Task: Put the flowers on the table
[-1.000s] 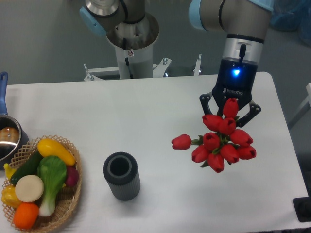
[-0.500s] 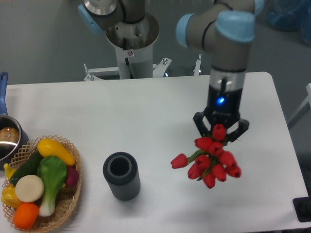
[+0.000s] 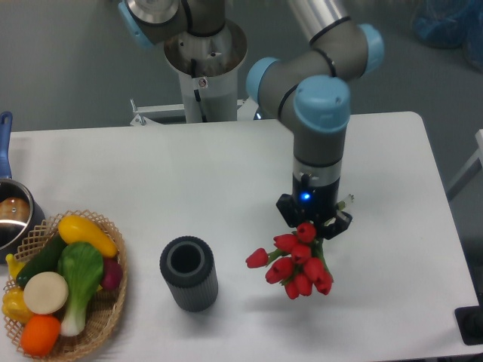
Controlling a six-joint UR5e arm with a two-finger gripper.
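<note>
The flowers are a bunch of red tulip buds hanging from my gripper, low over the white table, right of centre. The gripper points down and its fingers are shut around the green stems, which the buds mostly hide. One bud sticks out to the left. I cannot tell whether the bunch touches the tabletop. A dark ribbed cylinder vase stands upright and empty about a hand's width left of the bunch.
A wicker basket of colourful vegetables sits at the front left. A metal pot with a blue handle is at the left edge. The robot's base column stands behind the table.
The arm has moved left and toward the front edge, lowering the bunch. The flowers look smaller and sit closer to the vase and the tabletop. The grip is unchanged.
</note>
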